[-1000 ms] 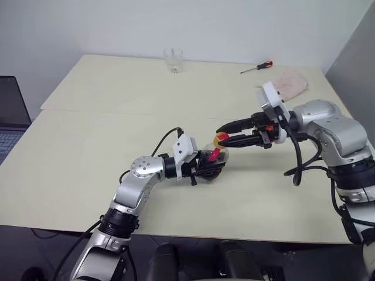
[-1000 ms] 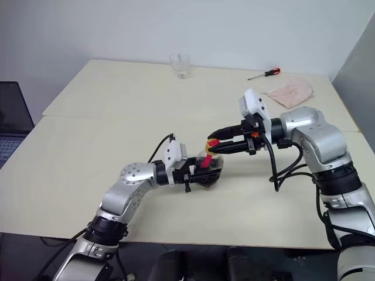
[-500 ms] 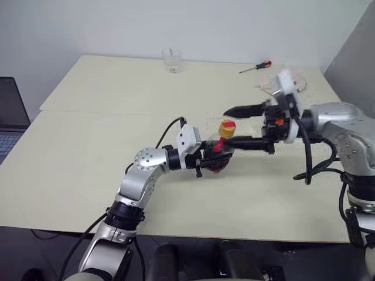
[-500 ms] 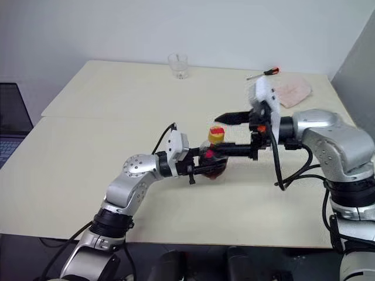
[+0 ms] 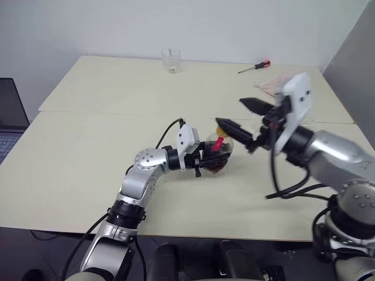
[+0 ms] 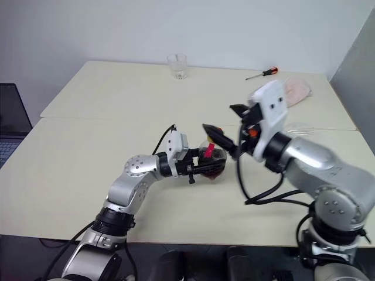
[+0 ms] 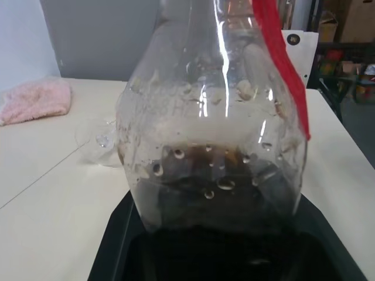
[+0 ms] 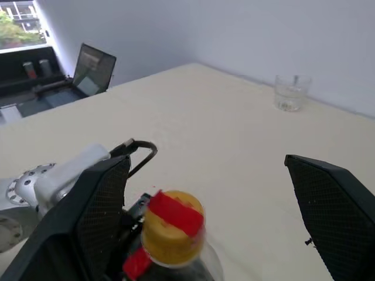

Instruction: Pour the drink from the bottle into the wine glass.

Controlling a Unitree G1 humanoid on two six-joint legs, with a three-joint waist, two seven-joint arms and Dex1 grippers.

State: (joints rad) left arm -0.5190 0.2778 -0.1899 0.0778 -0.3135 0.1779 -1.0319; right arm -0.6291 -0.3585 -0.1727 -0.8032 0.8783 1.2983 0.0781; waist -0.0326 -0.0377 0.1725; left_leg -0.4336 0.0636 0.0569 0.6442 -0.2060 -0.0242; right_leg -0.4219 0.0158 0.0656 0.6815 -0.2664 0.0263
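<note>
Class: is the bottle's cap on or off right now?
On. The yellow cap sits on the bottle, crossed by a red strip.

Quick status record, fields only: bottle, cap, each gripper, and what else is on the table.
bottle: upright, held by left gripper
drink: dark, low in bottle
cap: yellow, on the neck
right gripper: open, fingers wide apart above the cap, touching nothing
tumbler: far edge of table
screwdriver: far right
pink cloth: far right, by screwdriver
laptop: beyond the table's left edge

pale table [image 5: 88, 146] bears tumbler [image 5: 171, 60], screwdriver [image 5: 254, 67] and pink cloth [image 6: 296, 88].
</note>
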